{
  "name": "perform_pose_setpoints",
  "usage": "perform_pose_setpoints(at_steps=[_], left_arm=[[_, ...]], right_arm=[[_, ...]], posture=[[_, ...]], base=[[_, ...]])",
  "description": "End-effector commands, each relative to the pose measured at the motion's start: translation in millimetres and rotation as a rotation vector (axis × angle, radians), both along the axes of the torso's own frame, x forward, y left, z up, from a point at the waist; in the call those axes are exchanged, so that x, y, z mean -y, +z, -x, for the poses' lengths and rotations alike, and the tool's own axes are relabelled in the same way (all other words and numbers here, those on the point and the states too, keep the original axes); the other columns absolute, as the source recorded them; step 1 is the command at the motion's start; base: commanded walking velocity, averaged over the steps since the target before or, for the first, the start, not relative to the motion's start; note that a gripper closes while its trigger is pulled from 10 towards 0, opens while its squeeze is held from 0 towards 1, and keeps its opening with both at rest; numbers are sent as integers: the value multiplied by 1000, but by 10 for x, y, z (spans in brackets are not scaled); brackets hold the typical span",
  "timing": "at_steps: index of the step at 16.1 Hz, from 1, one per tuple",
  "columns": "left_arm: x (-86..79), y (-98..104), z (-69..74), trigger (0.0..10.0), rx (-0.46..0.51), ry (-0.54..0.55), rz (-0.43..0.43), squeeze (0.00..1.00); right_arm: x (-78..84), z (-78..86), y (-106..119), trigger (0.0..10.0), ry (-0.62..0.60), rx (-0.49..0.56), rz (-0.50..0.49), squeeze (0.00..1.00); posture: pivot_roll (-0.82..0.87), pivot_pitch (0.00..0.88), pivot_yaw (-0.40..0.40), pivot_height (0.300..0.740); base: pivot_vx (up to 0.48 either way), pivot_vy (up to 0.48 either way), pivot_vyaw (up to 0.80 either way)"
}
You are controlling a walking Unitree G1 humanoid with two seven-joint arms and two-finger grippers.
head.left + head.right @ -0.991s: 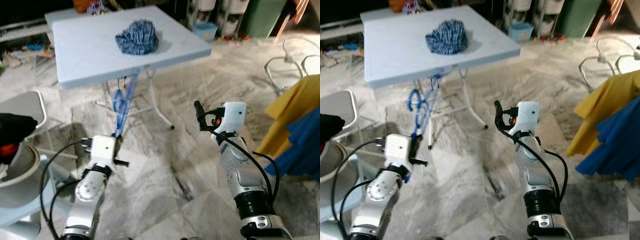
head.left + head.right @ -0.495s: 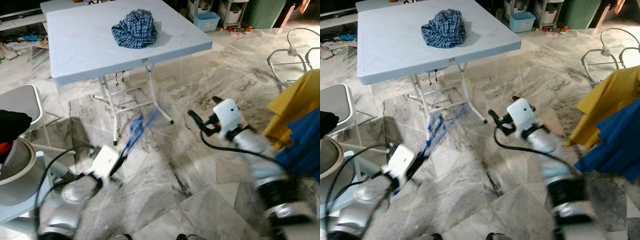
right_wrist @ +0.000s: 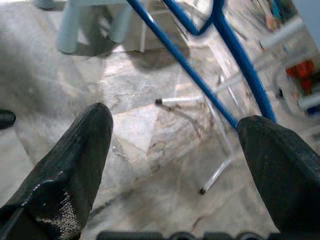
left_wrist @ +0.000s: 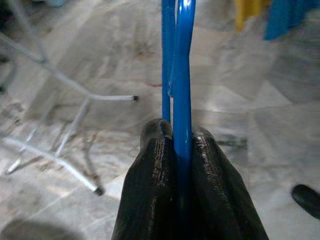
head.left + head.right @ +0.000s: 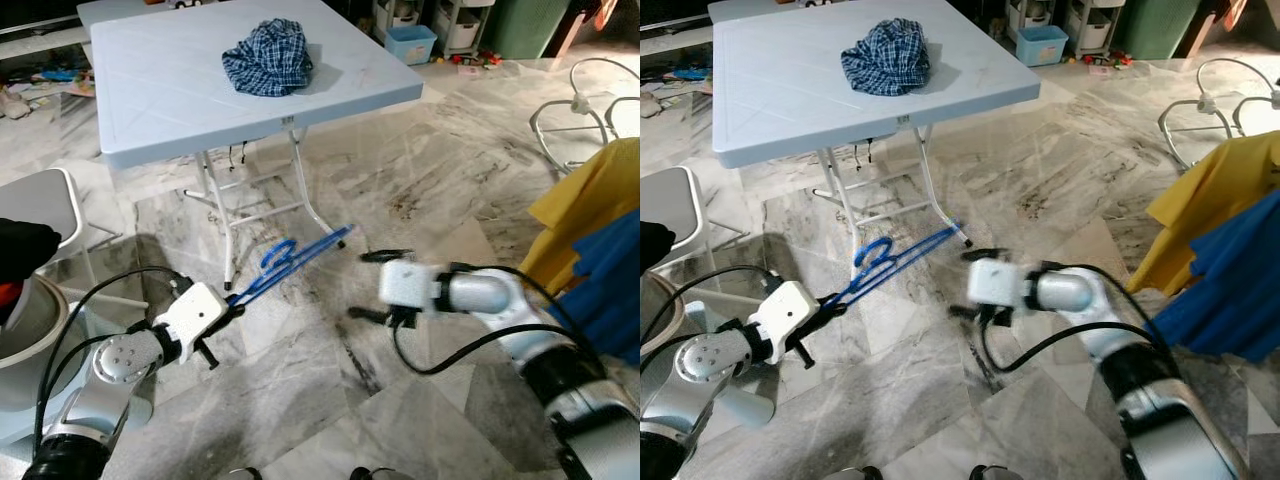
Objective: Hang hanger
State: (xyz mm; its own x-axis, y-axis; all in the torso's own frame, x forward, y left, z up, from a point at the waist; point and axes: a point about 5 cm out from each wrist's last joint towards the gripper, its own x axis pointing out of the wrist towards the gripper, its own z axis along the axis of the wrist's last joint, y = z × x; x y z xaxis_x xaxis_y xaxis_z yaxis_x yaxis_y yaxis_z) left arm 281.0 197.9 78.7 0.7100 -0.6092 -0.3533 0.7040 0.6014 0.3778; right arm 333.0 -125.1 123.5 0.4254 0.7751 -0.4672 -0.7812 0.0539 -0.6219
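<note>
Left gripper (image 4: 176,150) pinches the blue hanger (image 5: 290,262) tight, the hanger sticking out ahead of its fingers over the marble floor (image 5: 300,380). Right gripper (image 3: 175,150), fingers spread wide, sits just beside the hanger's far end.

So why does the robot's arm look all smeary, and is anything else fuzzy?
Eye views: the right gripper is motion-smeared, while the table stays sharp. Left wrist view: the blue hanger is crisp, the floor behind soft. Right wrist view: the background is blurry.
</note>
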Motion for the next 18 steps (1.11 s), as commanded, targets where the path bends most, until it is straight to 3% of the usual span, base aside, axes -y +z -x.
perform_pose_setpoints(at_steps=[1,4,8,9,13,18], left_arm=[[60,-61,56,10000,-24,-61,-22,0],[146,-174,142,10000,-49,-149,-74,0],[197,-170,122,10000,-46,-166,-49,0],[219,-156,105,10000,-39,-174,-49,0],[266,-139,72,10000,-18,-209,-66,0],[369,-161,64,10000,-5,-245,-82,0]], right_arm=[[-100,-8,39,10000,59,35,27,0],[-185,-25,84,10000,93,54,26,0],[-159,-47,75,10000,126,67,74,0],[-146,-46,59,0,143,49,97,0],[-99,-53,-9,0,204,18,262,0],[-169,-157,-72,0,149,92,384,0]], posture=[[-47,137,-23,740],[-42,137,-26,740],[-48,137,-29,740],[-51,138,-29,740],[-67,140,-25,740],[-63,132,-35,740]], base=[[0,0,0],[0,0,0],[0,0,0],[0,0,0],[0,0,0],[0,0,0]])
